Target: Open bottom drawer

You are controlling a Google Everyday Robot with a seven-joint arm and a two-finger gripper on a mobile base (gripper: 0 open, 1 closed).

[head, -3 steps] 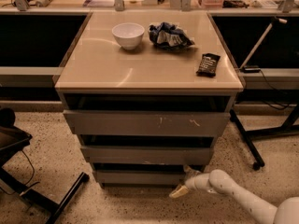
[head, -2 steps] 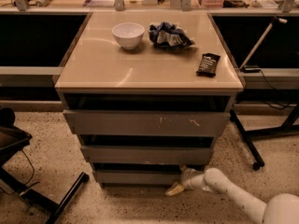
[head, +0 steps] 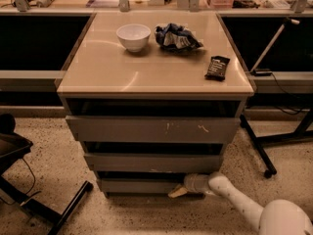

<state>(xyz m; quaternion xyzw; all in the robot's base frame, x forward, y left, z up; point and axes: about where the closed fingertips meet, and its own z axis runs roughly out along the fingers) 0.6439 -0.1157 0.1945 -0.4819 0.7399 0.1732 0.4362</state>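
Glossy tabletop (head: 146, 67); matt grey bottom drawer (head: 142, 185) front, smooth pale claw (head: 177, 192) at its right end.

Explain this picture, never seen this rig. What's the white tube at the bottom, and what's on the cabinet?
There is a single camera view here, looking down at the front of a low cabinet. Where the camera is mounted isn't recorded.

The white tube is the robot's one arm, coming in from the lower right, close to the floor. Its tip is the end effector, the part that grasps. It sits at the right part of the bottom drawer, the lowest of three grey handleless fronts, which it is meant to open. Nothing is visibly carried in it.

On the cabinet top there is a white bowl, with a crumpled bag beside it. A dark wrapped bar lies near the right edge.
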